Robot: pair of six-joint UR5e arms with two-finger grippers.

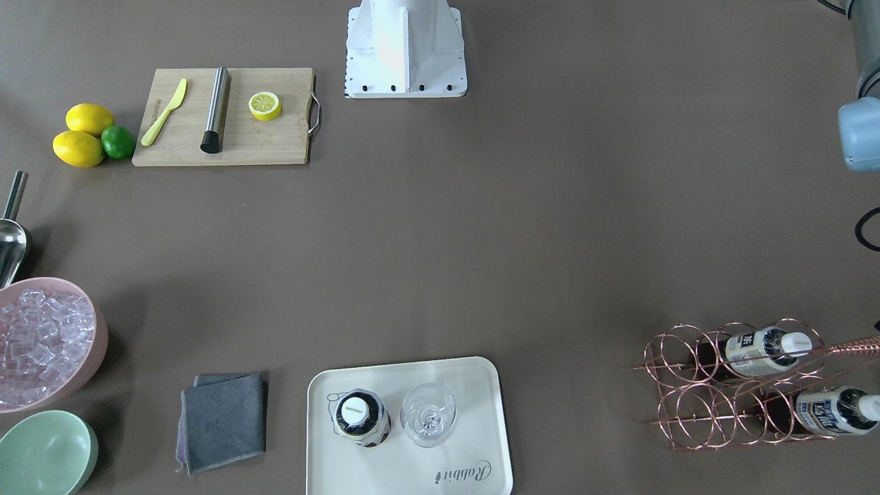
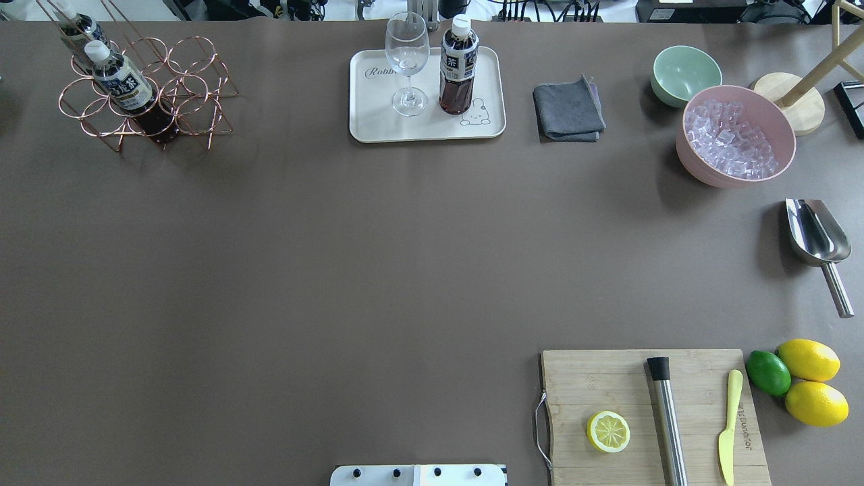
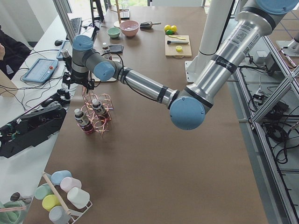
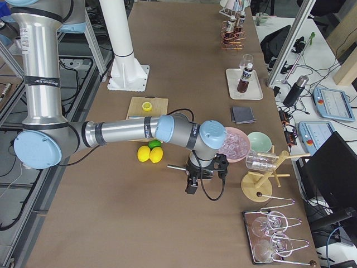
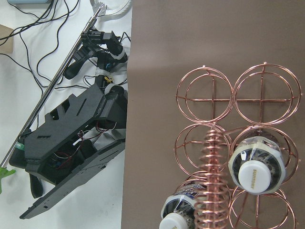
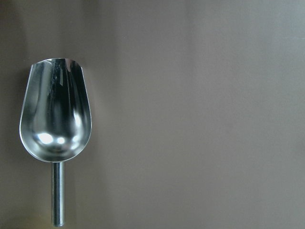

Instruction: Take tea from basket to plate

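Front: tea [image 1: 359,416] stands upright on the plate [image 1: 474,399], glass [image 1: 428,414] just beside it. Basket [image 1: 687,385] holds two more bottles [image 1: 763,353], the lower one clipped by the frame edge.
Overhead: I see no gripper.
Left side: left gripper [image 3: 79,86] hangs right above the basket. It's small, but I can tell it's wide open.
Right side: right gripper [image 4: 192,185] points down and the scoop [image 4: 174,166] under it is mostly hidden. Opening unreadable.
Left wrist: fingers out of frame. Two caps below, one cut off behind the coiled handle [image 5: 209,181].
Right wrist: scoop only.
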